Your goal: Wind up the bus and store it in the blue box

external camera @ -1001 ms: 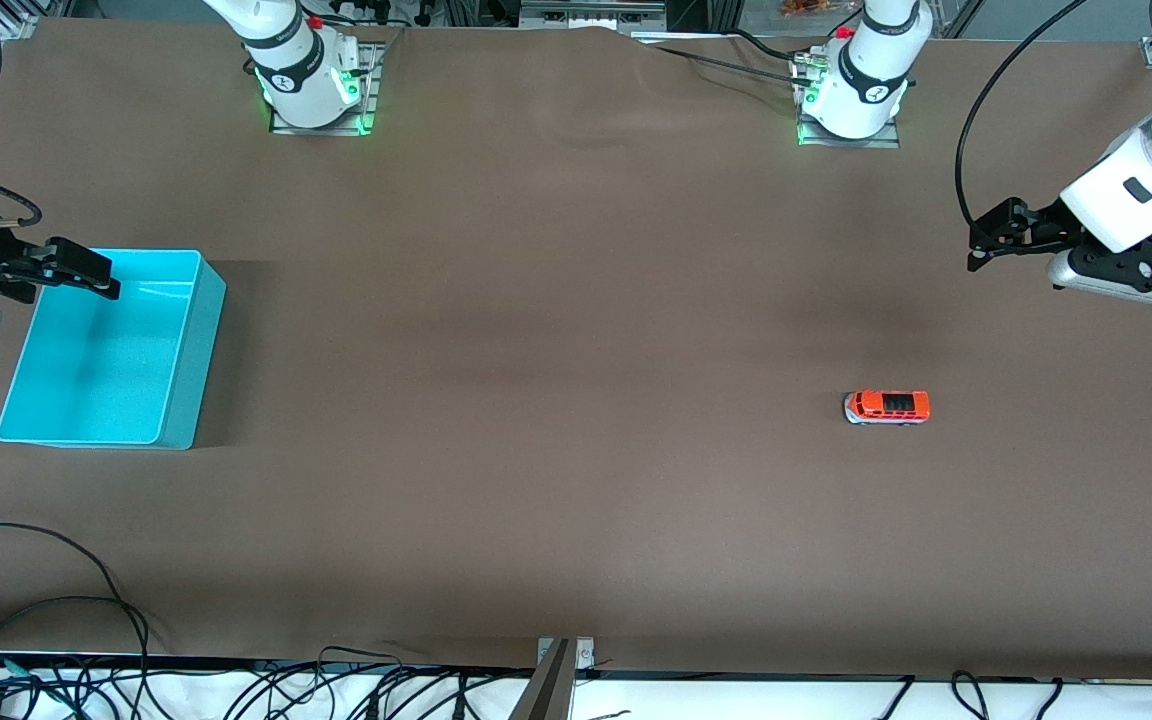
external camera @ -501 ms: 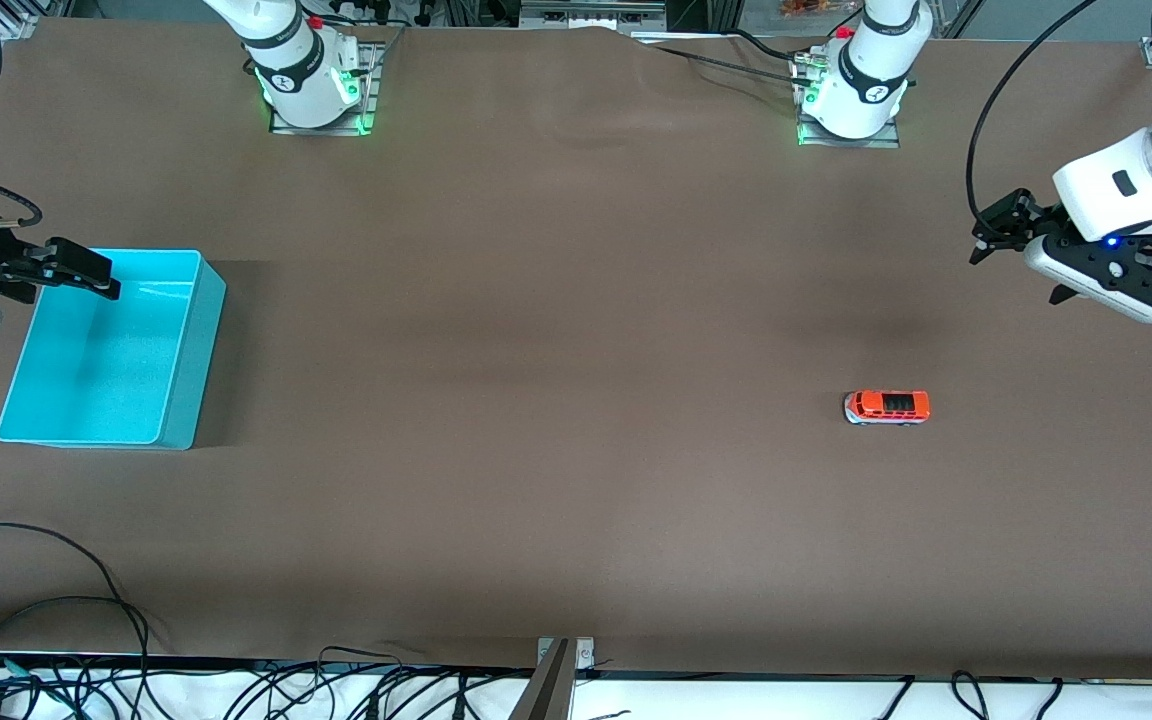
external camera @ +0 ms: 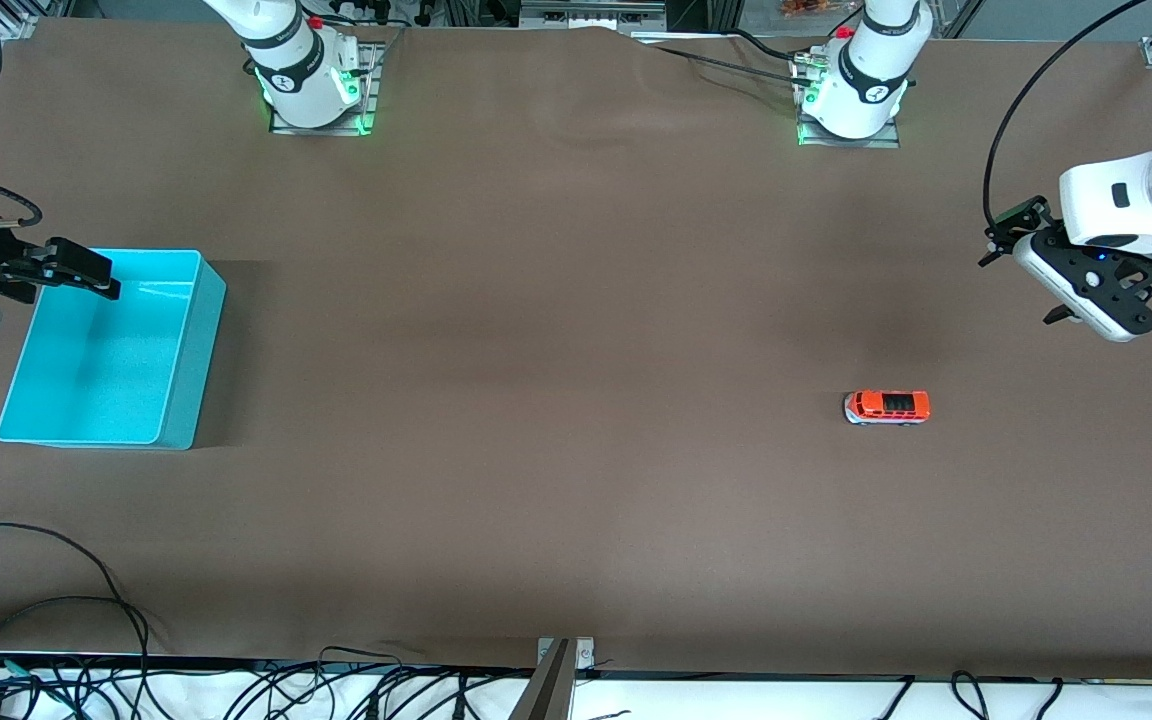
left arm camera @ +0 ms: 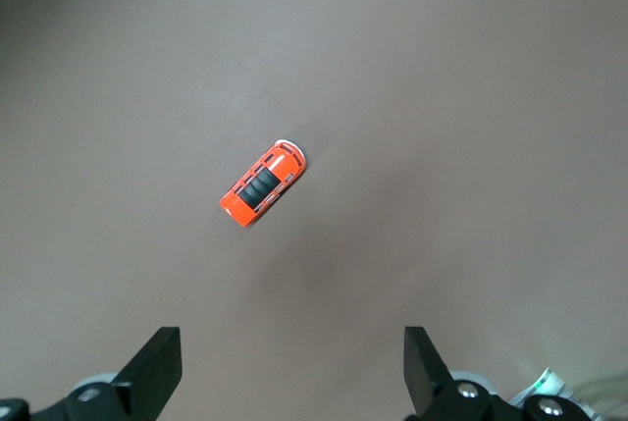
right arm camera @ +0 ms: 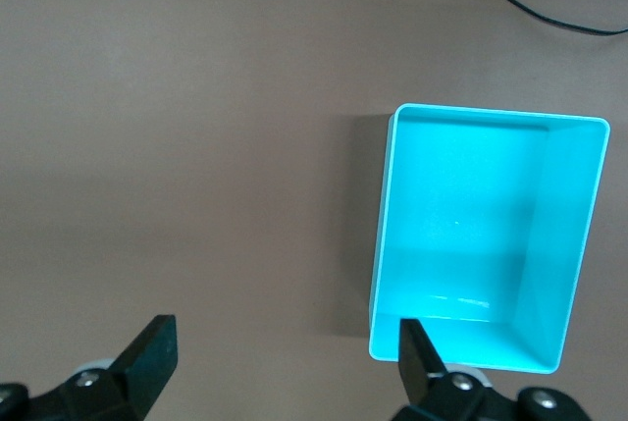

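Toward the left arm's end of the counter [external camera: 576,300] we find the bus [external camera: 887,407] standing on its wheels, alone on the brown surface and well apart from the blue box [external camera: 186,350], which sits empty at the right arm's end. We judge the toy light, rigid and smooth-skinned — likely to skid or roll if nudged, since it rests on free wheels. We would take it across its narrow width, one finger on each long side wall, low on the body so the roof does not slip out; winding probably means pressing it down and dragging it along the counter. Our left pincer [left arm camera: 292,374] hangs above the counter near the bus with its fingers spread wide and nothing between them. Our right pincer [right arm camera: 283,362] waits over the box's edge, fingers equally apart and empty.
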